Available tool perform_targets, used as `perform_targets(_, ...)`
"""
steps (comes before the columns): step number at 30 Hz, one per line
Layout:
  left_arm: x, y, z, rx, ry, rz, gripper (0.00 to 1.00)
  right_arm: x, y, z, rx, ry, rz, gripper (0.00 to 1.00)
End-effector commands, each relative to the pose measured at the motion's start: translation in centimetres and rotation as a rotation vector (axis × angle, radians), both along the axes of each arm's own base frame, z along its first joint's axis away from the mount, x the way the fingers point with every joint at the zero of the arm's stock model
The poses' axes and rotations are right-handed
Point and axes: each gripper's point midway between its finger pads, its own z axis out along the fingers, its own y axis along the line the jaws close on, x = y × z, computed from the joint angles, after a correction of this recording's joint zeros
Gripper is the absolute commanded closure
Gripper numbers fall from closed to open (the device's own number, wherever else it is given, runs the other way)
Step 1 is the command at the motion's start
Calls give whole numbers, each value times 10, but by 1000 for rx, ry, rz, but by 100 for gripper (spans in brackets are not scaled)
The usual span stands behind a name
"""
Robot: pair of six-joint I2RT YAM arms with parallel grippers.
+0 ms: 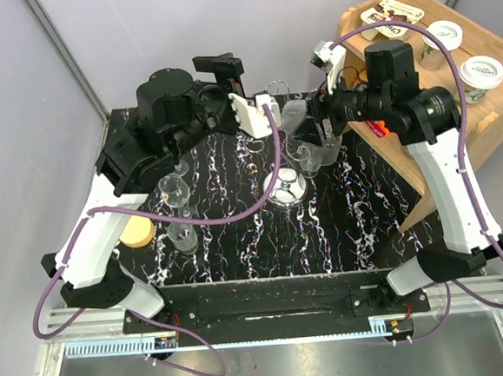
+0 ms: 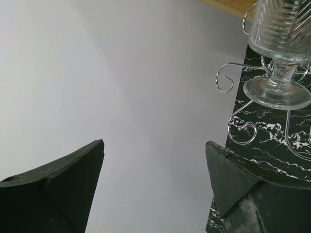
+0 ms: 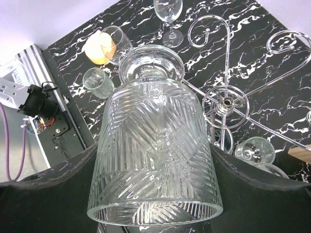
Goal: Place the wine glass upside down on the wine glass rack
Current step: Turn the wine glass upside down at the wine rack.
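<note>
**Right gripper (image 3: 155, 148):** it is clamping the ribbed bowl of the wine glass (image 3: 151, 111) between both fingers. The glass is turning its open rim back toward the wrist and its round foot outward. Nothing is showing inside the bowl.

**Just beyond the foot:** the wine glass rack (image 3: 225, 103) is standing on the black marbled table (image 3: 252, 58). Its hub and curled chrome arms are spreading ahead and to the gripper's right. In the left wrist view the foot is hovering just beside two scrolls; whether it is touching them cannot be told.

**Below the arms, near the post:** two smaller clear glasses (image 3: 252, 148) are showing. Whether they are hanging or standing cannot be told.

**Farther ahead and to the left:**
- a stemmed glass (image 3: 168, 14)
- another clear glass (image 3: 115, 41) with a yellow disc (image 3: 96, 48) just beside it
- a tumbler (image 3: 97, 82) that is holding no visible contents

**Left gripper (image 2: 154, 145):** it is holding its fingers wide apart on nothing, across the rack from the right gripper.

**Behind the right arm:** a wooden crate (image 1: 455, 111) is carrying lidded paper cups (image 1: 444, 33).
</note>
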Motion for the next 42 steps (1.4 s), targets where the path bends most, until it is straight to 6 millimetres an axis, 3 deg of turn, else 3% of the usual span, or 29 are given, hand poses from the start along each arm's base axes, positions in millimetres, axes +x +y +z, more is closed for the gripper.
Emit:
perform_targets(1,0,10,12,-101,25,37,11,4,-4,46,99,-181,-54,100)
perform_targets(13,-1,-5,-17,-157,178,-55,11,23,-4,47,117,-204,-115,100)
perform_targets(21,0,-10,-38,-91,279,-222,8,12,4,62,137,-180,-46,100)
perform_targets(34,-1,-40,-47,-91,321,-367,6,10,14,57,159,-134,14,100)
perform_targets(42,5,-49,-52,-114,340,-374,12,7,17,60,175,-132,33,100)
